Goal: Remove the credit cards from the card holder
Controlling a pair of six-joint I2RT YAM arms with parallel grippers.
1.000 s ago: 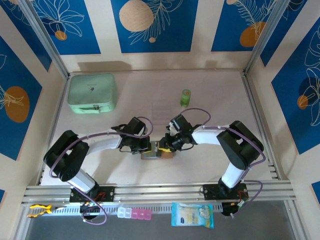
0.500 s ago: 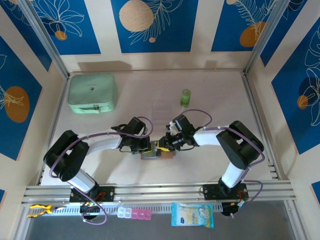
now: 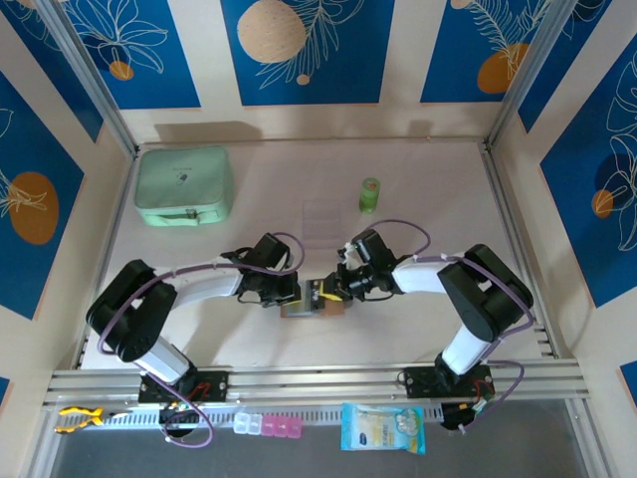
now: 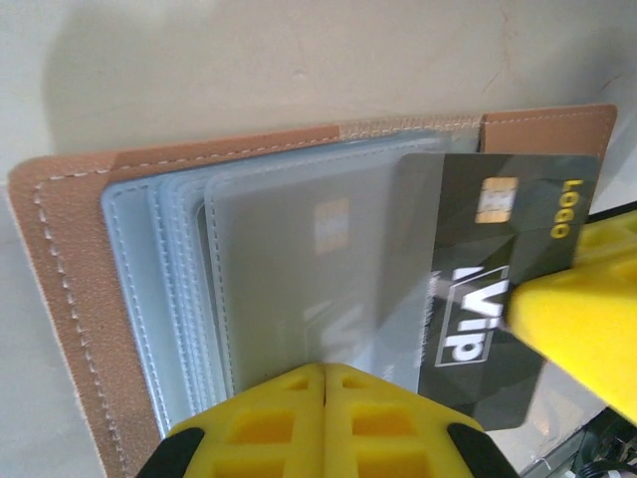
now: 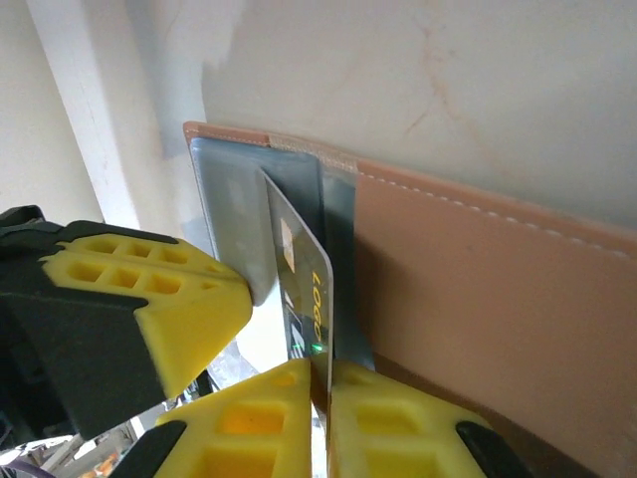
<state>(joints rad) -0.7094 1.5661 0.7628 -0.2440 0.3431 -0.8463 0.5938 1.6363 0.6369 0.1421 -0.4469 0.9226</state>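
between the two arms, on the pale table [image 3: 398, 339], the card holder [image 4: 70, 269] lies open with its grey-blue pockets facing up. a dark credit card [image 4: 498, 249] marked vip sticks partway out of one pocket. the right gripper [image 5: 328, 383] is clamped on the card's free end, with the card edge-on between its yellow fingers. the left gripper [image 4: 323, 383] has its fingers pressed together over the pockets' edge. it seems to pin a pocket leaf, though the contact is hidden.
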